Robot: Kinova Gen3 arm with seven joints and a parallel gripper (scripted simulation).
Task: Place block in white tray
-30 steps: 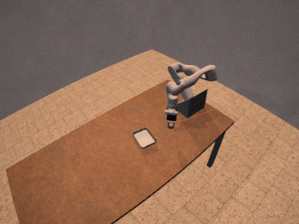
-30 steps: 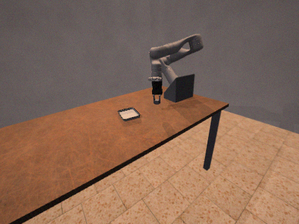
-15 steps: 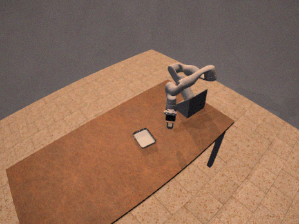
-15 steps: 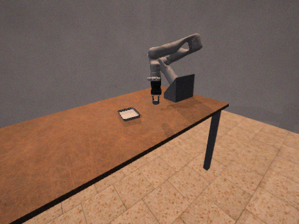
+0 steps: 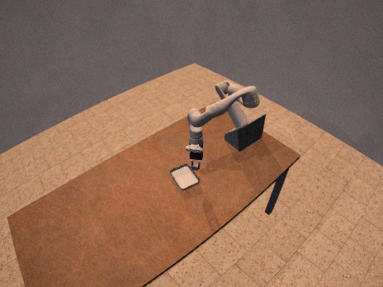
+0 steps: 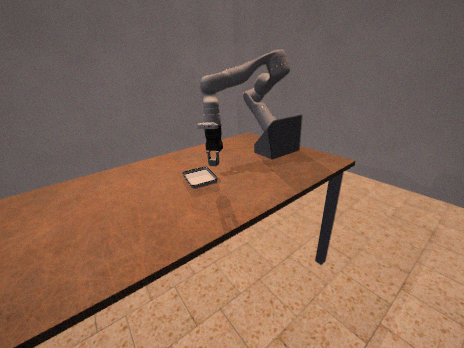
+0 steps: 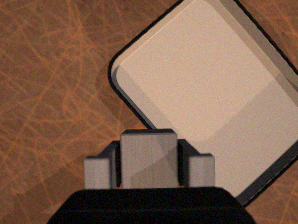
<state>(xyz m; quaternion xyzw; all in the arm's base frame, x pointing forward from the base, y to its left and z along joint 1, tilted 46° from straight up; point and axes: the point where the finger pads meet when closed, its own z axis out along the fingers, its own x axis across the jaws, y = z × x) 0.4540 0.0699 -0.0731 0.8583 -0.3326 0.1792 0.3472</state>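
While the gripper (image 7: 149, 167) clamps the block (image 7: 149, 159) (pale, squarish) above the white tray's (image 7: 116, 82) near corner, releasing now risks catching the rim.

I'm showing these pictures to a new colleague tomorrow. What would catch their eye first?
Most likely the grey arm reaching from its dark wedge-shaped base at the far end of the long brown table. Next, its gripper, shut on a pale block, hanging near the edge of the white tray close to the table's middle. The wrist view shows the block at the tray's dark rim, not yet over its floor.
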